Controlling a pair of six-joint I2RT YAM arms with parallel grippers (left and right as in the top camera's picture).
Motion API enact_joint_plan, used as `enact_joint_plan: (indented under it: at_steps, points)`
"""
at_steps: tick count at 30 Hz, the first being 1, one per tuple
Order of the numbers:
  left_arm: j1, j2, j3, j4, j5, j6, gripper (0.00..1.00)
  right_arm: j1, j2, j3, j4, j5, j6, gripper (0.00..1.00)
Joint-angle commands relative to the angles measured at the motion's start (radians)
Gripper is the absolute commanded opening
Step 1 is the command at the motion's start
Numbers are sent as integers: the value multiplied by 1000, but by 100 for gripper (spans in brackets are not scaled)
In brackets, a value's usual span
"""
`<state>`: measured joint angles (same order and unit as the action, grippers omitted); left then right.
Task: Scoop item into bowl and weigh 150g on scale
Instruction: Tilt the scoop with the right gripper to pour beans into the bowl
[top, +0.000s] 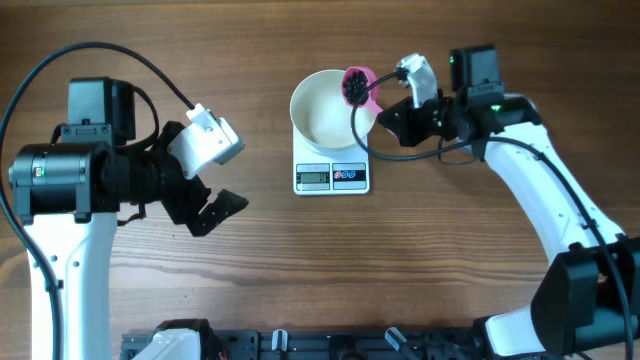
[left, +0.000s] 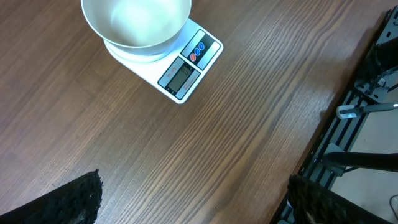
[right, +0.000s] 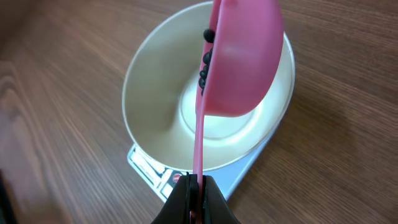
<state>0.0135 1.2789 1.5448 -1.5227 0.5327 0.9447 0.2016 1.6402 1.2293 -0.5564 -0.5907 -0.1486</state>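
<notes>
The white bowl (top: 318, 112) stands on the small white scale (top: 332, 177), and its inside looks bare in the left wrist view (left: 137, 22). My right gripper (top: 388, 116) is shut on the thin handle of a pink scoop (top: 359, 84). Its cup is tipped on edge over the bowl's right rim, with black beads (top: 352, 90) still in it. From the right wrist, the scoop (right: 242, 56) hangs over the bowl (right: 146, 87) with beads (right: 206, 59) at its lip, and the right gripper (right: 196, 190) pinches the handle. My left gripper (left: 199, 205) hangs open over bare wood, left of the scale (left: 186, 71).
A black rail (top: 330, 345) runs along the table's front edge and also shows beside the left gripper (left: 348, 124). Black cables loop from both arms, one passing close to the scale's right side (top: 400, 155).
</notes>
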Motion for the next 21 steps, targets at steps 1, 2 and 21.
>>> enact_joint_plan:
  at_steps: [1,2,21]
  points:
    - [5,-12,14,-1,7,10,100,46,-6,7,-6,116,-45,4]
    - [5,-12,14,-1,7,10,100,58,-6,7,-9,133,-58,4]
    - [5,-12,14,-1,7,10,100,172,-6,7,2,460,-166,4]
